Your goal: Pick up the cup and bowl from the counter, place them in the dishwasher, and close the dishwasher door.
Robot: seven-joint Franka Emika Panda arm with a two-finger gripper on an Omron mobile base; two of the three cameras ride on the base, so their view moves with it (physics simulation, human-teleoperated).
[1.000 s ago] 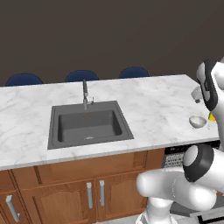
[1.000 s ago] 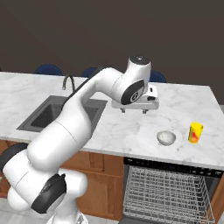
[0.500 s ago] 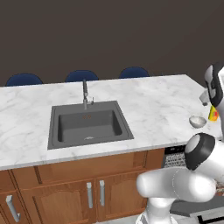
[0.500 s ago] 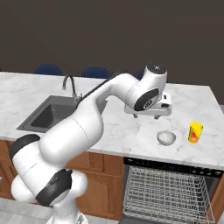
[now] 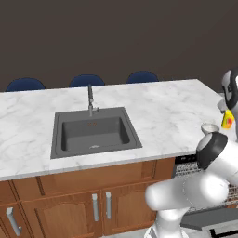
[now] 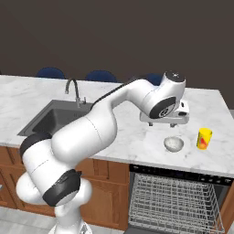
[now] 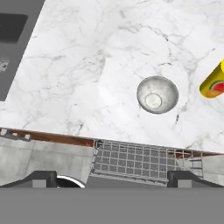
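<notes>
I hover above the counter (image 6: 114, 137), my gripper (image 6: 164, 122) hanging over the marble a little behind and to the sink side of the two dishes. Neither is in my grasp. My fingers stand wide open: in the hand view their tips sit far apart at the bottom edge, and in the right base view they show as spread prongs below the hand.

The bowl (image 7: 157, 94) sits upright on the marble near the front edge, mouth up and empty. In the hand view it lies ahead of my fingertips and slightly right of centre, well apart from them. Being round, it has no long axis to align with (any approach angle across the rim serves equally).

The cup (image 6: 204, 138) stands upright just beyond the bowl, further toward the counter's end, the two apart and not touching. The bowl is therefore the nearer target.

The dishwasher (image 6: 176, 201) is directly below both dishes, its door down and its wire rack (image 7: 140, 159) showing under the counter edge.

Judgement: the coming move is a short shift toward the bowl, then a straight descent onto its rim.
</notes>
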